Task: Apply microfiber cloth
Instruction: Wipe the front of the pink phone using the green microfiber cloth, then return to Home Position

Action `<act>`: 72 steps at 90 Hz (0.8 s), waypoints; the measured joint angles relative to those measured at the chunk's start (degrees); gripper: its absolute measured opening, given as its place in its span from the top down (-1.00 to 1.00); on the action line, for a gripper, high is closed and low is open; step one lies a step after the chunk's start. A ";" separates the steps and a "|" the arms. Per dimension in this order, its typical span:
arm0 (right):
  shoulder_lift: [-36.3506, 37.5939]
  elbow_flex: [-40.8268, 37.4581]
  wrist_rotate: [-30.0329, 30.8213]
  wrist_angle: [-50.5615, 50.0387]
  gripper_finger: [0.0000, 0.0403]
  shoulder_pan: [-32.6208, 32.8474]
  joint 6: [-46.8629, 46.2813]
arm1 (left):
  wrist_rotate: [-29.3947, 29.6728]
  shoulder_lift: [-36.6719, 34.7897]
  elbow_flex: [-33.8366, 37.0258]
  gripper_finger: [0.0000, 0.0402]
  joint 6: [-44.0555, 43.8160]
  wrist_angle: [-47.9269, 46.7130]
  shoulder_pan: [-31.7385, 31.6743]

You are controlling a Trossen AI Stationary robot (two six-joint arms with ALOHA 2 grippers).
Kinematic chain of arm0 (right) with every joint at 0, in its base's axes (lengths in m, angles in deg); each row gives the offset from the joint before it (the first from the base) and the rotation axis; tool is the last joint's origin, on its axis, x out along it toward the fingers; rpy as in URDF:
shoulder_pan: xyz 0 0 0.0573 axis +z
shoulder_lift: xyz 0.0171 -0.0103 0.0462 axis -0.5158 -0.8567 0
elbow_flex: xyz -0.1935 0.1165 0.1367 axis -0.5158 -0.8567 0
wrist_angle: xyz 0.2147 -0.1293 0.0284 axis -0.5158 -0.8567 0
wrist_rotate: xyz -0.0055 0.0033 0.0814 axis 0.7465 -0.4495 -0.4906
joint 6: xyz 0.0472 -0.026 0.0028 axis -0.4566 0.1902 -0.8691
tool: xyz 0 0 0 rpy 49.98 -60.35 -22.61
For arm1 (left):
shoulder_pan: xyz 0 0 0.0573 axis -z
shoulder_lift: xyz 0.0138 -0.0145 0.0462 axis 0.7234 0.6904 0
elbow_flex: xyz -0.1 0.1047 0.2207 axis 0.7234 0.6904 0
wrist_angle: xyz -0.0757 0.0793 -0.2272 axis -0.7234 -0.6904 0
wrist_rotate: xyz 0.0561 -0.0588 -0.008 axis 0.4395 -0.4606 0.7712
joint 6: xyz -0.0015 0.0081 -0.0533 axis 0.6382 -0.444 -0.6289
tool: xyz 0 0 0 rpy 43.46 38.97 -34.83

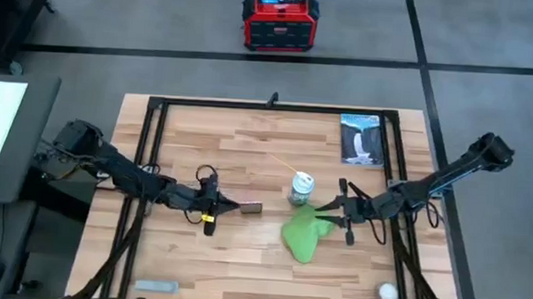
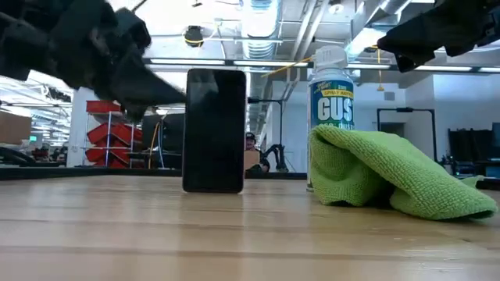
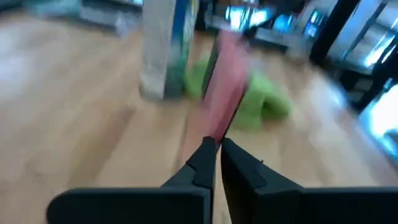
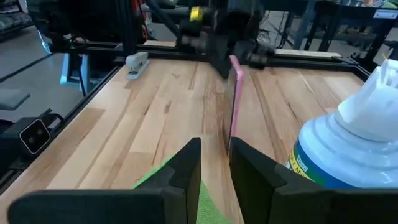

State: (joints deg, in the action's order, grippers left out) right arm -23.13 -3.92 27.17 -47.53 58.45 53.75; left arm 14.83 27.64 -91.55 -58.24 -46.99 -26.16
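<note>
The pink phone (image 2: 215,129) stands upright mid-table, its dark screen facing the near edge, with my left gripper (image 1: 229,206) shut on it from the left. The green microfiber cloth (image 1: 304,233) lies in a heap on the table just right of it, and it leans against the foot of a white spray can (image 1: 301,188). My right gripper (image 1: 326,207) hovers above the cloth's far edge. Its fingers are a little apart with nothing between them, and the cloth (image 4: 163,178) shows below them. My left gripper pinches the phone's long left edge (image 3: 219,127) between its two fingers, about three quarters of the way up. The fingers slant down from the table's left. The phone stands upright with its lower short end (image 2: 213,189) down at the table top.
A blue-and-white booklet (image 1: 360,139) lies at the far right. A white ball (image 1: 388,291) sits at the near right and a pale stapler (image 1: 156,285) at the near left. Black frame rails (image 1: 150,161) run along the table's sides. There is open wood in front of the phone.
</note>
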 joint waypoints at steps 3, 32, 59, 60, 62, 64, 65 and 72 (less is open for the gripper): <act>0.00 0.00 0.00 0.02 0.64 0.00 0.02 | 2.05 2.52 -0.51 1.00 -1.13 -0.02 -0.55; 0.01 0.00 -0.01 -0.03 0.64 0.02 0.15 | 3.96 7.78 -1.72 1.00 -0.81 7.23 -5.00; 0.01 0.00 0.41 -0.38 0.65 0.02 0.43 | 1.97 3.19 -1.72 1.00 5.12 4.19 -4.29; 0.02 0.00 0.62 -0.50 0.65 0.05 0.43 | 1.97 2.93 -1.72 1.00 5.55 4.14 -4.17; 0.02 0.00 0.85 -0.93 0.65 0.11 0.52 | 1.98 2.34 -1.72 1.00 6.51 3.99 -3.95; 0.08 0.00 0.87 -1.43 0.66 0.17 0.80 | 1.98 1.74 -1.72 1.00 7.51 3.88 -3.73; 0.15 0.00 0.87 -1.76 0.66 0.22 0.93 | 1.99 1.42 -1.72 1.00 8.04 3.82 -3.61; 1.32 -0.02 1.05 -4.80 0.72 0.87 1.91 | 1.99 -1.68 -1.72 1.00 11.86 1.20 -2.64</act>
State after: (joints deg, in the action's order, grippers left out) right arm -21.81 -3.94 28.22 -52.33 59.32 55.66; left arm 16.81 25.96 -93.26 -46.37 -45.79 -28.80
